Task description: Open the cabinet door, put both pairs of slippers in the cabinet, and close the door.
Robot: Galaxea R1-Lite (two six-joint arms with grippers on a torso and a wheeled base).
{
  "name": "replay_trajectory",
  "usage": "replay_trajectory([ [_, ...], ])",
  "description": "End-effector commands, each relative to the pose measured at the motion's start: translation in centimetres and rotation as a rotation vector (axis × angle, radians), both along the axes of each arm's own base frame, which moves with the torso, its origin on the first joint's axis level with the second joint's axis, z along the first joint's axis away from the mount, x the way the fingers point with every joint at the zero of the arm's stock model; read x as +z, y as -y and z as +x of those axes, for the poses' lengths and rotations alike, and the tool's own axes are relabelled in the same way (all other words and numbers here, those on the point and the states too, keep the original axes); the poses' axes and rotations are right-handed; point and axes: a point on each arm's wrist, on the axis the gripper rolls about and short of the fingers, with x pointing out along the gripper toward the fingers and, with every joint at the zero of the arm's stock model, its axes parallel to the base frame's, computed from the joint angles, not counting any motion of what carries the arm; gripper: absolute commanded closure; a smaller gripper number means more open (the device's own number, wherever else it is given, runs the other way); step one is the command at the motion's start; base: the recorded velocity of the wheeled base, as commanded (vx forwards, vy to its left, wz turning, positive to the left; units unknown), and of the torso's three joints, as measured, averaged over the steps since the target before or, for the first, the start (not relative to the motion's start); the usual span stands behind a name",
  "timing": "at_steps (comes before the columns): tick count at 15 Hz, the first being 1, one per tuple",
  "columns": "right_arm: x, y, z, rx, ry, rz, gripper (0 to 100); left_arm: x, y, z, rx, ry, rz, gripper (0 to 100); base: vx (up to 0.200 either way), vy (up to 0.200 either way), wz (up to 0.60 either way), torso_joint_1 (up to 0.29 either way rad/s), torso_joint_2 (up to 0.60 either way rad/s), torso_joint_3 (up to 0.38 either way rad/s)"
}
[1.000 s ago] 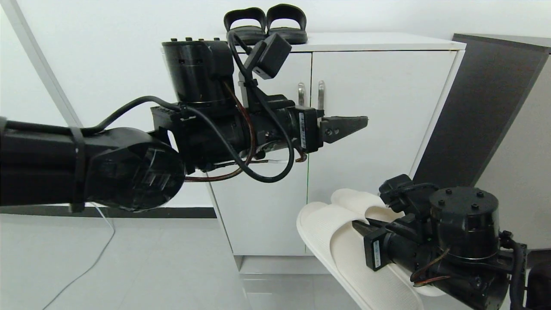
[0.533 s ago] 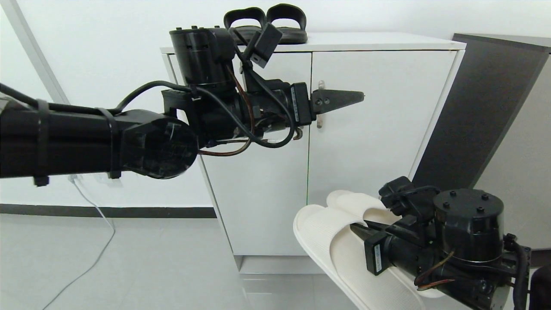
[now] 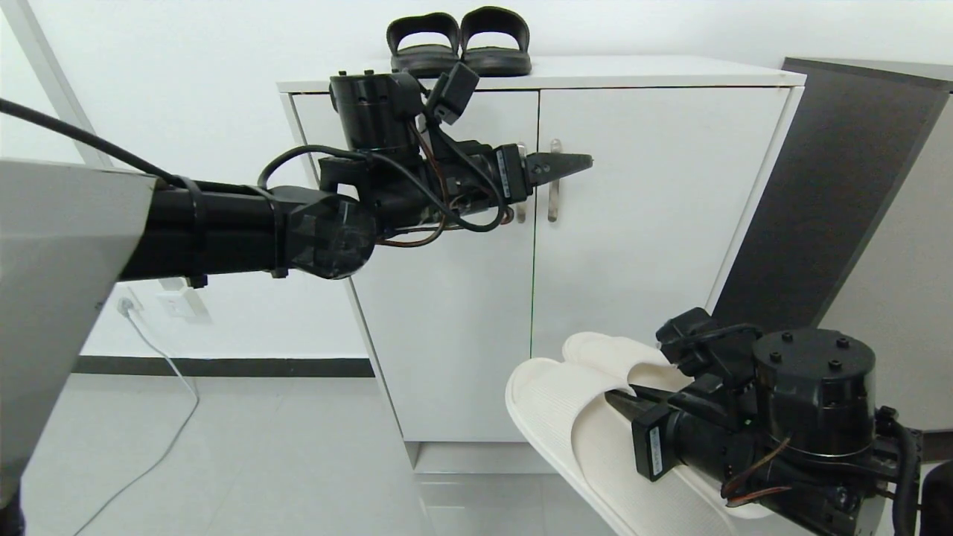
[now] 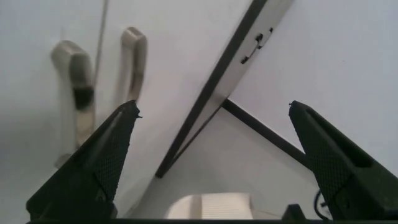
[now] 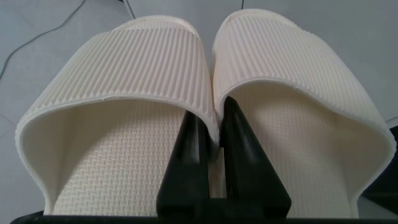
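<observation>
Cabinet (image 3: 655, 223) is white with two doors, both shut, and the seam between them runs down the middle of the front. Two metal handles (image 3: 553, 186) stand upright on either side of that seam, high on the cabinet front. They also appear in the left wrist view (image 4: 134, 62).

Black slippers (image 3: 458, 45) sit as a pair, side by side, on the cabinet top just left of its middle, with the openings facing the camera.

Left gripper (image 3: 569, 164) is held level in front of the cabinet at handle height, and its tip overlaps the handle on the right door. Whether it touches the handle can't be told. In the left wrist view the left gripper (image 4: 214, 109) has its fingers (image 4: 106, 155) spread wide with nothing between them, and the handles are just off one fingertip.

White slippers (image 3: 573, 417) are a ribbed pair held together in the air, low in front of the cabinet's right door and clear of the floor.

Right gripper (image 3: 618, 398) holds them. In the right wrist view the right gripper (image 5: 210, 124) has its fingers (image 5: 186, 149) pinched close together on the two adjoining strap edges, one slipper (image 5: 292, 93) on each side.

A piece of furniture with a dark side stands just right of the cabinet. A wall socket (image 3: 175, 301) and a cable (image 3: 160, 454) are left of the cabinet, the cable trailing over the floor.
</observation>
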Motion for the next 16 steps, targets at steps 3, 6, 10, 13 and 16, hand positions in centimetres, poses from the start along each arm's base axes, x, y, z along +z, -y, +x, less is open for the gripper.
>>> replay_trajectory([
  [3, 0.0, 0.0, 0.0, 0.001, -0.001, -0.001, 100, -1.1, 0.9, 1.8, 0.017, -0.019, 0.009, 0, 0.000, 0.000, 0.00, 0.000, 0.00, 0.000],
  [6, -0.2, 0.0, 0.0, 0.002, -0.005, -0.004, 100, -1.1, 1.8, 2.4, 0.006, -0.007, 0.002, 0, 0.000, 0.000, 0.00, 0.000, 0.00, 0.000],
  [10, -0.3, 0.0, -0.1, 0.011, -0.010, -0.005, 100, -1.1, 2.2, 2.4, 0.000, -0.024, 0.014, 100, 0.000, 0.000, 0.00, 0.000, 0.00, 0.000],
  [13, -0.4, 0.4, -0.7, 0.084, -0.032, 0.006, 100, -0.8, 2.3, 1.5, -0.010, -0.025, 0.016, 100, 0.000, 0.000, 0.00, 0.000, 0.00, 0.000],
  [16, -0.1, 1.1, -1.9, 0.203, -0.045, 0.031, 100, -0.9, 2.0, -2.0, -0.050, -0.037, 0.033, 100, 0.000, 0.000, 0.00, 0.000, 0.00, 0.000],
])
